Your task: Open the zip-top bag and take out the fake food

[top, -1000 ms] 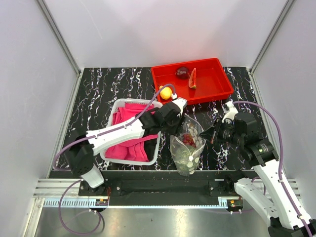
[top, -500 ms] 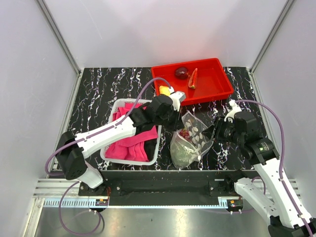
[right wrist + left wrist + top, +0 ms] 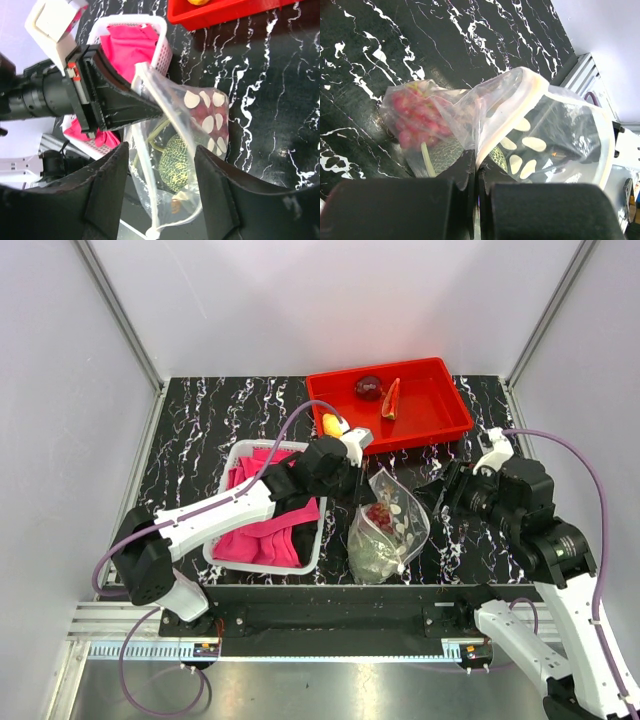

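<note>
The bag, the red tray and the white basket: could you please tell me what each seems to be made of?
The bag looks like thin clear plastic film, glossy: it crinkles, and the contents show through. The tray seems to be rigid moulded plastic, smooth with a slight sheen. The basket is probably matte plastic too, judging by its slotted walls.
</note>
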`<action>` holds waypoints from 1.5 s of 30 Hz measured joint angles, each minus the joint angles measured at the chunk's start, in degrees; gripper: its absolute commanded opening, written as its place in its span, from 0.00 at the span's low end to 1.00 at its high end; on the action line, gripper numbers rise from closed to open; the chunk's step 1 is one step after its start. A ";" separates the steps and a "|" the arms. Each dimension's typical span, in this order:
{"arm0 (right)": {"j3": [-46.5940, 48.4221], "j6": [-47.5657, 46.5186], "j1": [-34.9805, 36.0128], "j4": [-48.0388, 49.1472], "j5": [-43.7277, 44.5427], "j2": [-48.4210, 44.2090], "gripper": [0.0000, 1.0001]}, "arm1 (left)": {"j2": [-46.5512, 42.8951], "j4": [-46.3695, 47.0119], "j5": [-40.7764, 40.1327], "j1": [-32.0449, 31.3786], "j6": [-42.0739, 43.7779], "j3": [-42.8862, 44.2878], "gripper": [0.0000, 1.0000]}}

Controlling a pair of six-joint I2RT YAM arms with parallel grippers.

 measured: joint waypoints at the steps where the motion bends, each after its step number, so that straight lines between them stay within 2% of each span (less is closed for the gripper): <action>1: 0.13 -0.20 0.00 0.07 -0.26 -0.24 0.67 | -0.04 0.15 0.00 0.00 -0.13 -0.07 0.00; 9: -5.88 0.22 0.00 -0.66 -2.95 1.25 0.73 | -0.13 1.66 0.02 0.00 -0.44 -0.07 0.00; 14: -8.15 0.63 0.00 -2.19 -2.29 0.81 0.72 | -0.13 1.97 0.07 0.00 -0.52 -0.07 0.00; 19: -5.55 -0.04 0.00 -3.02 -0.98 -1.46 0.70 | -0.13 1.99 0.09 0.00 -0.55 -0.07 0.00; 20: -4.83 -0.26 0.00 -3.02 -0.98 -1.31 0.69 | -0.13 2.01 0.09 0.00 -0.57 -0.07 0.00; 24: -2.78 -1.42 0.00 -3.32 -1.88 0.63 0.51 | -0.13 2.19 0.13 0.04 -0.72 -0.07 0.00; 27: -0.24 -2.10 0.00 -3.52 -4.22 2.01 0.45 | -0.13 2.40 0.13 0.11 -1.18 -0.07 0.00; 31: 2.45 -2.56 0.00 -2.58 -8.92 3.32 0.43 | -0.13 3.06 0.15 0.20 -1.75 -0.07 0.00; 35: 0.94 -1.77 0.07 -0.61 -14.45 4.37 0.37 | -0.15 4.48 0.15 0.20 -2.69 -0.31 0.00; 37: -1.53 -0.92 0.17 0.94 -16.76 6.01 0.31 | -0.48 5.97 0.20 0.20 -3.41 -1.38 0.00; 45: -7.67 1.49 0.26 5.03 -18.01 10.64 0.27 | -1.29 12.00 1.73 0.31 -8.13 -5.49 0.00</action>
